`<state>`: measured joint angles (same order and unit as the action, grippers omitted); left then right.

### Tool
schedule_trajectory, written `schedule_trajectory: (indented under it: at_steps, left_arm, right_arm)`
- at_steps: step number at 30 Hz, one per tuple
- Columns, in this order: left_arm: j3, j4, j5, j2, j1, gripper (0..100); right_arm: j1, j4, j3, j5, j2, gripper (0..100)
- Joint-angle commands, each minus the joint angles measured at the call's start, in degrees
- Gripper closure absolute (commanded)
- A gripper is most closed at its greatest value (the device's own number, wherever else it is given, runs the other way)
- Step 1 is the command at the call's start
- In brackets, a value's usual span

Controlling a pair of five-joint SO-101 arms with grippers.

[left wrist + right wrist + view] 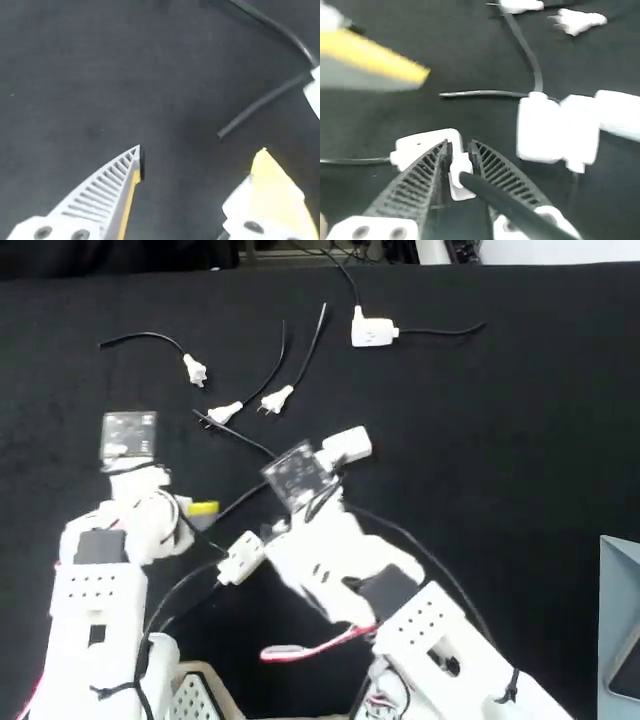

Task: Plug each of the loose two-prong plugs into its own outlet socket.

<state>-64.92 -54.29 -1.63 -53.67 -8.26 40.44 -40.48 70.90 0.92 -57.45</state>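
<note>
Black table (520, 460). The right arm (340, 560) folds low over its middle, right gripper (457, 148) clenched on a white connector (422, 146); plug or socket, I cannot tell. The left gripper (200, 155) hangs spread above bare table. Three loose plugs (225, 412) lie farther out, apart.

Three loose plugs, three white sockets.
Left plug (194, 370), middle plug (224, 412) and right plug (277, 398), white with black cords, lie flat at upper left-centre; upper socket (368, 328) at top centre, middle socket (347, 445) mid-frame, lower socket (240, 557) lower left of centre.
</note>
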Motion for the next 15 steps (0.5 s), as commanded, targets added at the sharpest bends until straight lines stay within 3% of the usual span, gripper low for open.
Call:
schedule_trajectory:
  at_steps: [1,15]
  left_arm:
    - [-1.01,3.52,2.55,-1.32,-5.23,66]
    - [-1.10,4.66,3.60,-1.85,-8.04,66]
  right_arm:
    - [4.22,4.48,-2.59,0.53,0.13,98.7]
    - [5.63,16.09,-8.84,0.00,26.15,98.7]
